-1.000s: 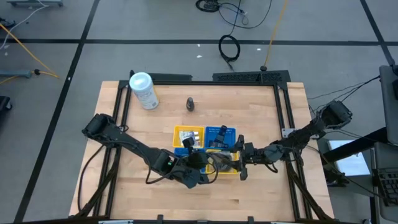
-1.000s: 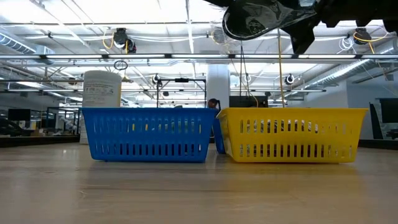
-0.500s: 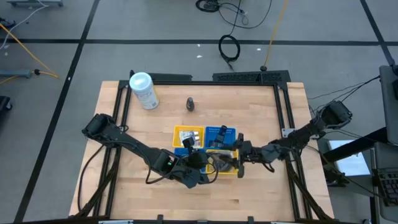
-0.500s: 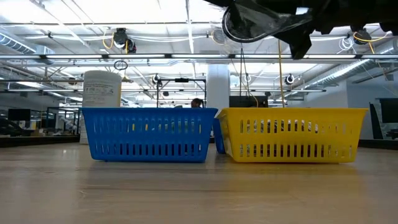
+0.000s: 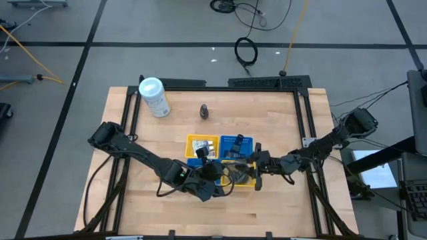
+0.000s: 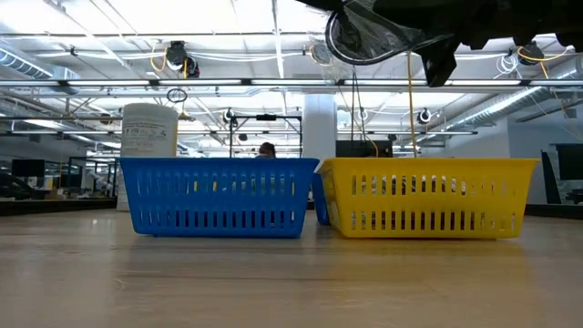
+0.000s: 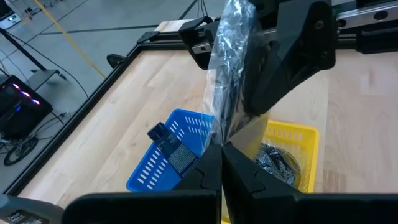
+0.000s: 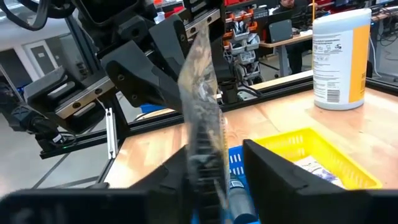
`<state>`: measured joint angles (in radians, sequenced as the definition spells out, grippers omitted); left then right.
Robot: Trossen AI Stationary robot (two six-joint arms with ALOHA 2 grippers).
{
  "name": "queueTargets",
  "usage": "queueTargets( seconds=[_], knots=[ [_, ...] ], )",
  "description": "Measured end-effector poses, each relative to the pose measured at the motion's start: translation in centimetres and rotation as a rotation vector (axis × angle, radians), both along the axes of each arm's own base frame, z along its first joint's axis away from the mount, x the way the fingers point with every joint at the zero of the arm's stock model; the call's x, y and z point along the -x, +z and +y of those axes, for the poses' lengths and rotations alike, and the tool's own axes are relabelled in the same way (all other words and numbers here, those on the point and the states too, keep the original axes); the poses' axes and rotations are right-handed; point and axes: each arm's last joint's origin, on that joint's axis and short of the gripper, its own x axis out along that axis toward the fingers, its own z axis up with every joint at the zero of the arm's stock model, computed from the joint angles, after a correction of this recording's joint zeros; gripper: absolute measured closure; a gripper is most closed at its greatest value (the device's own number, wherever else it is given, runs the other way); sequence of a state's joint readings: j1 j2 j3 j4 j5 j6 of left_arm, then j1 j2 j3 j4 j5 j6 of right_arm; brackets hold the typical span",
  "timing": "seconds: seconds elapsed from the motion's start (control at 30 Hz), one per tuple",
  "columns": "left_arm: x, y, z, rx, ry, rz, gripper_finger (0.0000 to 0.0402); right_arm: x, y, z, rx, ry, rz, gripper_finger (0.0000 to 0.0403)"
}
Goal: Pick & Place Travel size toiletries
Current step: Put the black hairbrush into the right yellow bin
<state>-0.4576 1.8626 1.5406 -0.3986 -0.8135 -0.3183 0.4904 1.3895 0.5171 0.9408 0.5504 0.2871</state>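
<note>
Above the middle of the wooden table (image 5: 280,120), the two dark arms meet over a blue square plastic basket (image 6: 219,196) and a yellow square plastic basket (image 6: 428,196) that stand side by side, touching. Between them hangs a crinkled clear plastic wrap with a dark round item inside (image 7: 230,62), held upright in the air over the baskets. The left gripper (image 7: 222,149) has its fingers pressed together on one edge of this wrap. The right gripper (image 8: 214,155) comes from the opposite side. Its fingers are apart on either side of the wrap, one against the plastic and the other with a gap showing, so it has no firm hold on it. From the left wrist, the yellow basket holds more dark items in clear wrap (image 7: 273,162), and the blue one holds a small dark bottle with a label (image 7: 171,146). From above, a second yellow basket (image 5: 190,140) and a second blue basket (image 5: 248,141) sit just behind the grippers. Farther back, a dark cone-shaped mini bottle (image 5: 205,111) stands alone on the bare wood. A big white cylindrical canister (image 5: 153,97) stands near the table's far left corner, well apart from the baskets.
</note>
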Motion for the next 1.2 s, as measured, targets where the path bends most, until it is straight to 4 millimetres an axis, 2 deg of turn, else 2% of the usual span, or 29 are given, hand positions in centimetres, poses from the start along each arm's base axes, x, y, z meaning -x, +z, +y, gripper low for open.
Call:
queueTargets(
  seconds=[0.2,0.23,0.53,0.8,1.2],
  knots=[
    [0.0,0.0,0.0,-0.001,0.000,0.001,0.0401,0.0,-0.1,0.0,0.025,0.005,0.013,0.0378],
    [0.0,0.0,0.0,-0.001,0.000,0.002,0.0401,0.0,-0.1,0.0,0.035,0.006,0.015,0.0382],
    [0.0,0.0,0.0,-0.009,-0.006,0.007,0.0395,0.0,-0.5,0.1,0.047,0.008,0.049,0.0380],
    [0.0,0.0,0.1,-0.019,-0.010,0.009,0.0351,0.1,-1.2,0.1,0.050,0.008,0.112,0.0381],
    [-0.4,0.0,0.9,-0.020,0.012,0.011,0.0282,0.9,-2.3,1.1,0.022,0.063,0.214,0.0381]
  ],
)
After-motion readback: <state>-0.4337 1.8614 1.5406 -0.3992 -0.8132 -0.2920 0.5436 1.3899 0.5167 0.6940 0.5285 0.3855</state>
